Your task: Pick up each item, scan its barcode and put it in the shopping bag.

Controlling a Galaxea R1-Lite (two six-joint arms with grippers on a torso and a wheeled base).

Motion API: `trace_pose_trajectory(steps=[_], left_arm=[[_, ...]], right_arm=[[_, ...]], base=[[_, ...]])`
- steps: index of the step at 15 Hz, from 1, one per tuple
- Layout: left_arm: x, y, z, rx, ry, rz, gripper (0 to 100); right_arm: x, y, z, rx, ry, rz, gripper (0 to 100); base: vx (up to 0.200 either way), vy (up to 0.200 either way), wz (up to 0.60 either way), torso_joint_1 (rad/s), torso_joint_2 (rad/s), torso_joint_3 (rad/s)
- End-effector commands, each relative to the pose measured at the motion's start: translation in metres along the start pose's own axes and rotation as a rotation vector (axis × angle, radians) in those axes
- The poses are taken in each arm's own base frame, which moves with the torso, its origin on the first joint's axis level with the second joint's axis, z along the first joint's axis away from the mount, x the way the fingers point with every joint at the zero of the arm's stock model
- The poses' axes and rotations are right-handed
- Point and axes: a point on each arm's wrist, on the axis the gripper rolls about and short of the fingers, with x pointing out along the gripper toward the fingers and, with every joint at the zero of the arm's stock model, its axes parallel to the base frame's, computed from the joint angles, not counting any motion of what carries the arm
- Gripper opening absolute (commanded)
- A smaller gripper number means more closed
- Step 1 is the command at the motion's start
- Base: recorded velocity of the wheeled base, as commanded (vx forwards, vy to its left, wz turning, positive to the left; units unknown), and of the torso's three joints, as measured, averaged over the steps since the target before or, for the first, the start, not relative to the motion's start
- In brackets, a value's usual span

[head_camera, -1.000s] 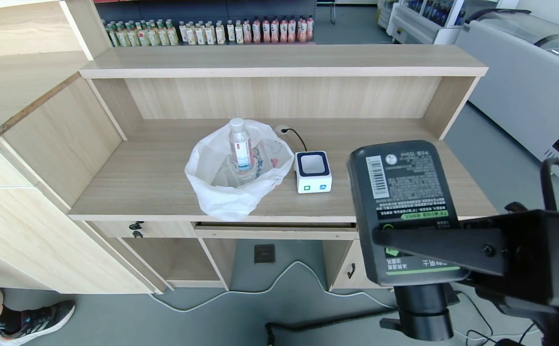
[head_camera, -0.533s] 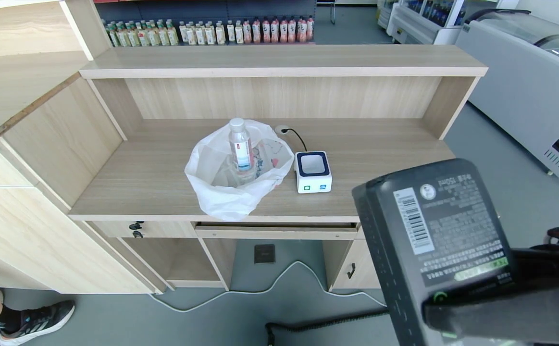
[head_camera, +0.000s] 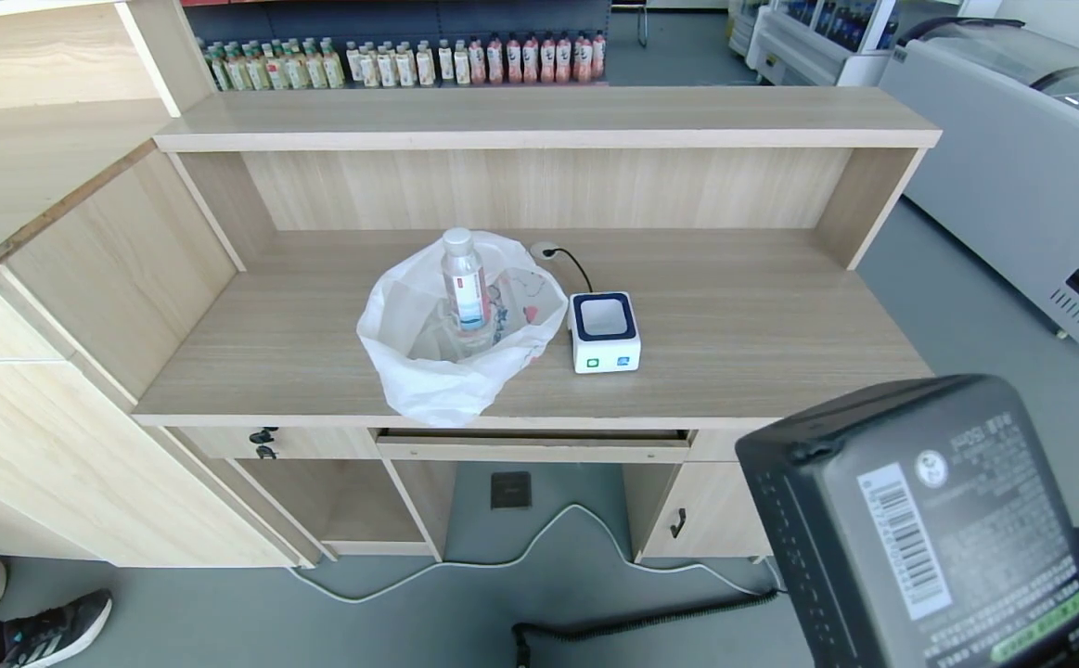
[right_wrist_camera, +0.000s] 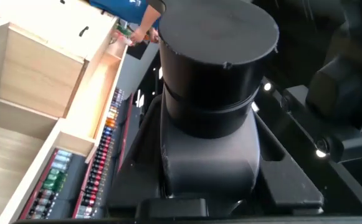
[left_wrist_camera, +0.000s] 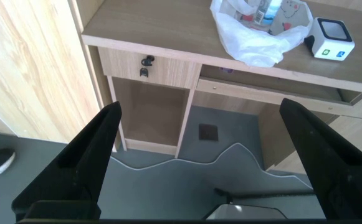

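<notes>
Head view: black bottle [head_camera: 929,529] sank low right, off tabletop [head_camera: 762,325], farther from scanner [head_camera: 605,331]; right fingers [right_wrist_camera: 286,174] clamped it; left fingers [left_wrist_camera: 87,162] wide, empty; scan likely pending

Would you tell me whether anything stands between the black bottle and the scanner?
Nothing visible does. Only counter top lies between the black bottle and the scanner. The bag sits on the scanner's other side, toward the robot's left.

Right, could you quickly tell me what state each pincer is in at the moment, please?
Left pincer: open, empty.
Right pincer: closed on the black bottle.
</notes>
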Motion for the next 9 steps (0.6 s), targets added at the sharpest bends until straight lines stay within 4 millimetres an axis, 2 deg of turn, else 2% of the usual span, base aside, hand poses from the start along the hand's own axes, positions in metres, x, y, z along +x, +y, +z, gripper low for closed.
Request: trace_pose_trajectory(steps=[1,9], left_arm=[[0.0000,0.0000,0.0000,-0.001,-0.001,0.000,100],[0.0000,0.0000,0.0000,-0.001,-0.001,0.001,100]], right_arm=[[-0.0014,-0.0020,-0.0003,-0.009,0.005,-0.001,0],[-0.0026,0.0048,-0.0025,-0.015,0.016,0.028,0]], base=[[0.000,0.000,0.00,0.000,0.00,0.000],[0.000,0.000,0.00,0.000,0.00,0.000]])
